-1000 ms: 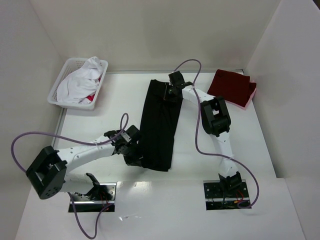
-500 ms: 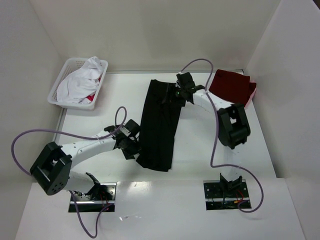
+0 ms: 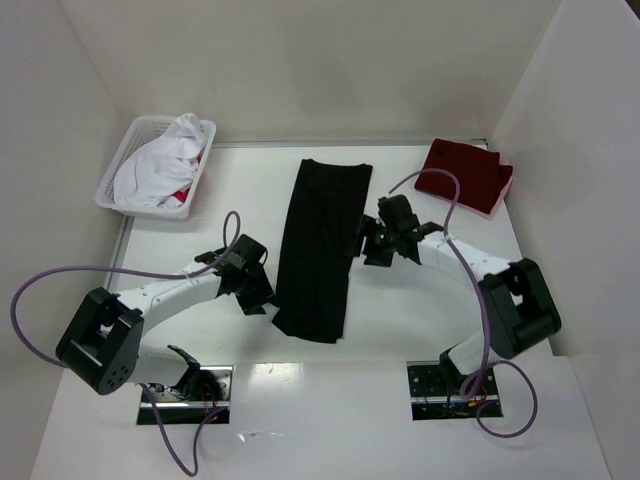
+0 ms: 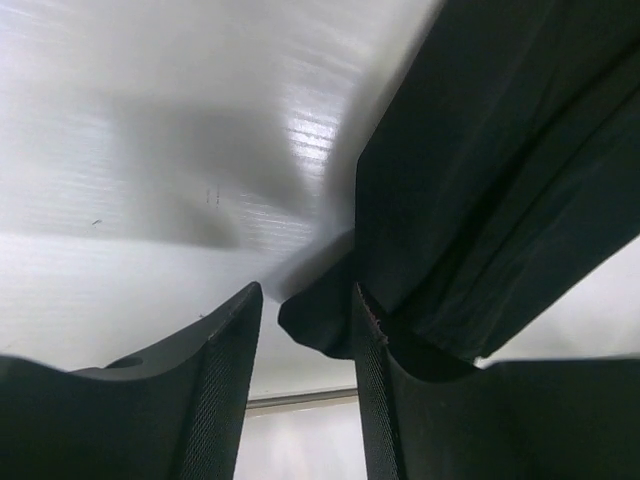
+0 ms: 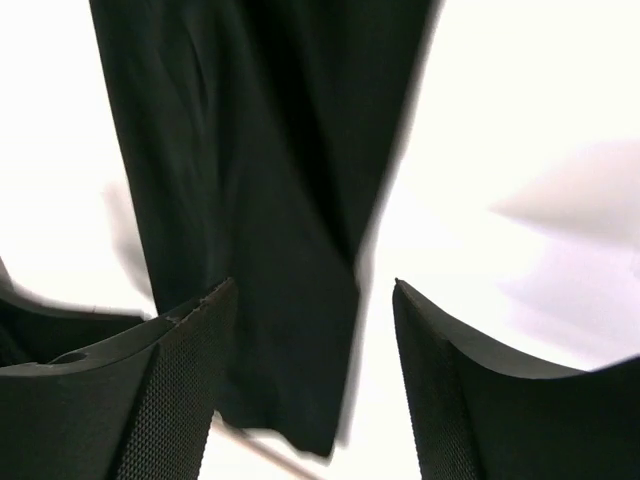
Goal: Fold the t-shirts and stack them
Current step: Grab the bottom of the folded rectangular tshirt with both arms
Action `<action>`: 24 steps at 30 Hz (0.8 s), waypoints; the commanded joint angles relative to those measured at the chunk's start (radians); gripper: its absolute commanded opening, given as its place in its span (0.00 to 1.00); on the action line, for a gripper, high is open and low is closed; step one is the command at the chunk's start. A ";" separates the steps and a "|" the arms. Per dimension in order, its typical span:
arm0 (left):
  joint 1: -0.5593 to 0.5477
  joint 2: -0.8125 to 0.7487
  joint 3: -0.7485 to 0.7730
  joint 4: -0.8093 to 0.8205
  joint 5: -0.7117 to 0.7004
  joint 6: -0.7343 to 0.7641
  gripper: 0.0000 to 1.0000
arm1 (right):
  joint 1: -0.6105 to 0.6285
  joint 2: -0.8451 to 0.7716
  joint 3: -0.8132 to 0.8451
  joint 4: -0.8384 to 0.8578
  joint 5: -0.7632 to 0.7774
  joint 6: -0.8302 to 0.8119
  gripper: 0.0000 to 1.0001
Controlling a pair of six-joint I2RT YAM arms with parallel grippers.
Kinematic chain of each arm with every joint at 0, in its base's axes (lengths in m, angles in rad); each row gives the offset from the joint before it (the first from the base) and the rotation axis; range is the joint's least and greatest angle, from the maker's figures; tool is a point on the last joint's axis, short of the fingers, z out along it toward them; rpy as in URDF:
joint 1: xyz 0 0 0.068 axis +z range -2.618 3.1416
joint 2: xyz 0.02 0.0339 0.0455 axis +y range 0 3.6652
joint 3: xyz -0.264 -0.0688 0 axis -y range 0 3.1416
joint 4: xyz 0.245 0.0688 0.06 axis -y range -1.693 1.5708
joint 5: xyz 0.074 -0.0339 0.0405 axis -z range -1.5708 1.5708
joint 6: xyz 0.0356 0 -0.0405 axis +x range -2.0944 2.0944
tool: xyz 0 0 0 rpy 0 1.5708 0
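A black t-shirt [image 3: 322, 245], folded into a long narrow strip, lies flat down the middle of the table. My left gripper [image 3: 264, 300] stands open just off its near left corner; in the left wrist view that cloth corner [image 4: 322, 325] sits beyond the gap between my fingers [image 4: 228, 380], ungripped. My right gripper [image 3: 368, 248] is open beside the strip's right edge, about halfway along. The right wrist view shows the black cloth [image 5: 250, 150] under and ahead of the open jaws. A folded dark red t-shirt [image 3: 462, 172] lies at the far right.
A white lattice basket [image 3: 118, 170] at the far left holds crumpled white cloth [image 3: 165, 160] with a bit of red. A pink-red layer [image 3: 503, 190] shows under the dark red t-shirt. White walls enclose the table on the left, back and right.
Both grippers have opened and let go of the black t-shirt. The right arm swung from the shirt's far end back to its right edge; the left gripper drew slightly left.
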 commanded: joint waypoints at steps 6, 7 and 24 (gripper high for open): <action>0.003 0.051 -0.027 0.028 0.121 0.128 0.47 | 0.140 -0.213 -0.192 0.044 -0.005 0.221 0.68; 0.003 0.067 -0.027 0.028 0.129 0.140 0.47 | 0.156 -0.218 -0.202 0.049 0.001 0.251 0.68; 0.014 0.100 -0.090 0.066 0.145 0.166 0.00 | 0.377 -0.393 -0.372 0.043 0.061 0.499 0.64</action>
